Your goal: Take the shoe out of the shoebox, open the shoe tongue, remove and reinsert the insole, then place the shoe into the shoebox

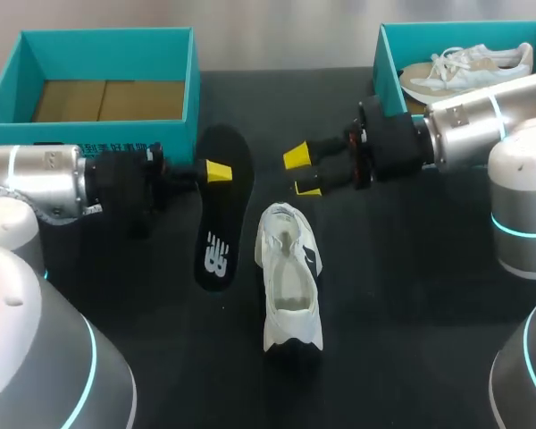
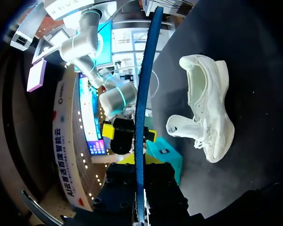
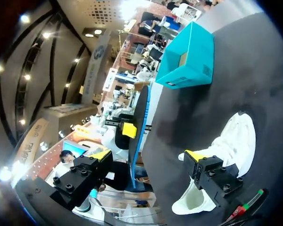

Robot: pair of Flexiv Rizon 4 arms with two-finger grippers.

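the banner in the left wrist view reads "AI云首选百度智能云". a white logo (image 1: 216,256) stands on the black insole (image 1: 225,188), left of the head view's middle. a line of dark print (image 1: 125,147) runs along the front wall of the teal shoebox (image 1: 36,132) at upper left, too small to read. a small dark mark (image 1: 312,258) sits on the white shoe (image 1: 290,299).

Soft, even light comes from overhead — the black table (image 1: 411,295) pales toward its far edge, and the white shoe (image 1: 290,277) throws barely any shadow. Bright streaks sit on the metal shells of my left arm (image 1: 45,179) and right arm (image 1: 482,121). The dark insole (image 1: 221,214) nearly sinks into the table. From my right wrist, the shoe glares near-blank white.
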